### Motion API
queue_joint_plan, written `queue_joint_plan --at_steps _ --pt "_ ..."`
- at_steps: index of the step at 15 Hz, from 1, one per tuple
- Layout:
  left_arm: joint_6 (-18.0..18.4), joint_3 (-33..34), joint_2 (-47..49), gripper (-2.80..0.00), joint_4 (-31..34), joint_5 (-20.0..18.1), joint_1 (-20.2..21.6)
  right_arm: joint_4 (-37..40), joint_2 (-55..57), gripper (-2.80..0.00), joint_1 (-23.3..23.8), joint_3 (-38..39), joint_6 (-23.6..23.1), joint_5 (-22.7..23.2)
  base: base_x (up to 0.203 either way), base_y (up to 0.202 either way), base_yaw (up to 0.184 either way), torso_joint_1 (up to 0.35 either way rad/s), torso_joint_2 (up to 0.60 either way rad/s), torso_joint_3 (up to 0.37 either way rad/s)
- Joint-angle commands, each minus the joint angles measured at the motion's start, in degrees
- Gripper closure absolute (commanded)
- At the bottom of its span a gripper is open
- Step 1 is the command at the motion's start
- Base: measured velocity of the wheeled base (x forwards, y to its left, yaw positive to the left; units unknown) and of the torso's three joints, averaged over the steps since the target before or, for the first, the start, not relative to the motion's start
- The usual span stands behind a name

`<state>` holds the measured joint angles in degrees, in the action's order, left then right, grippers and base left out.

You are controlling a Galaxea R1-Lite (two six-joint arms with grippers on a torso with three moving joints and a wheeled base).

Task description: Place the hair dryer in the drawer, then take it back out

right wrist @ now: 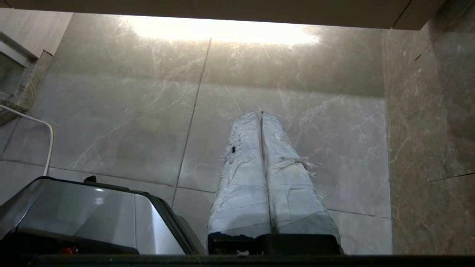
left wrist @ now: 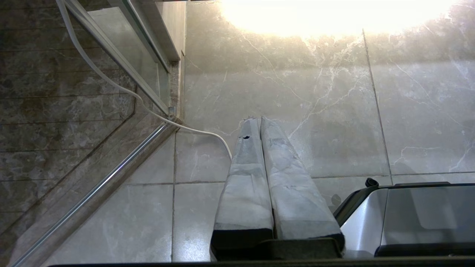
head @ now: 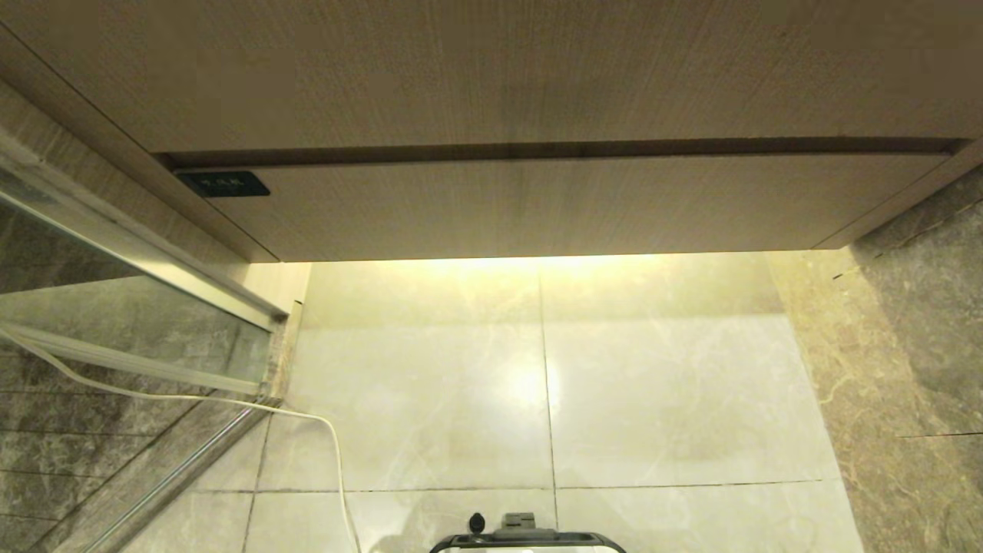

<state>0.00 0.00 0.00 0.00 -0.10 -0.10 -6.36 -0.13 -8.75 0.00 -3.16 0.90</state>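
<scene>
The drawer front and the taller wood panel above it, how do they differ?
The drawer front is a shallow band, while the taller panel above covers far more height. The drawer carries a small black label at its left end; the panel is plain. A dark gap separates them. Both are light wood-grain, flat and handleless.

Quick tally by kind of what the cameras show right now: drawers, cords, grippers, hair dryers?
Drawers: 1, the drawer, shut
Cords: 1, white cord on the floor
Grippers: 2, left gripper and right gripper, both shut and empty
Hair dryers: 0 in view
Total: 4

The drawer (head: 553,207) is shut, its inside hidden; label (head: 223,184) unreadable
</scene>
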Motion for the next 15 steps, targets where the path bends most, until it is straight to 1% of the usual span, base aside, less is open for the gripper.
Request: queue_joint_plan --at_steps 1,6,9,11,15 --pt "0.0 0.09 0.0 0.0 0.0 0.01 0.01 -0.14 -2.16 0.0 0.01 2.29 -0.18 0.15 0.0 0.0 0.0 0.0 0.0 0.0" --pt "0.0 0.09 0.0 0.0 0.0 0.01 0.01 -0.05 -2.16 0.0 -0.04 2.29 0.7 -0.02 0.0 0.0 0.0 0.0 0.0 0.0" --pt "0.0 0.09 0.0 0.0 0.0 0.01 0.01 -0.05 -2.16 0.0 -0.04 2.29 0.18 -0.02 0.0 0.0 0.0 0.0 0.0 0.0" --pt "0.0 0.09 0.0 0.0 0.0 0.01 0.01 -0.16 -2.16 0.0 0.05 2.29 1.04 -0.02 0.0 0.0 0.0 0.0 0.0 0.0" --pt "0.0 0.09 0.0 0.0 0.0 0.01 0.01 -0.05 -2.16 0.0 -0.04 2.29 0.7 0.06 0.0 0.0 0.0 0.0 0.0 0.0"
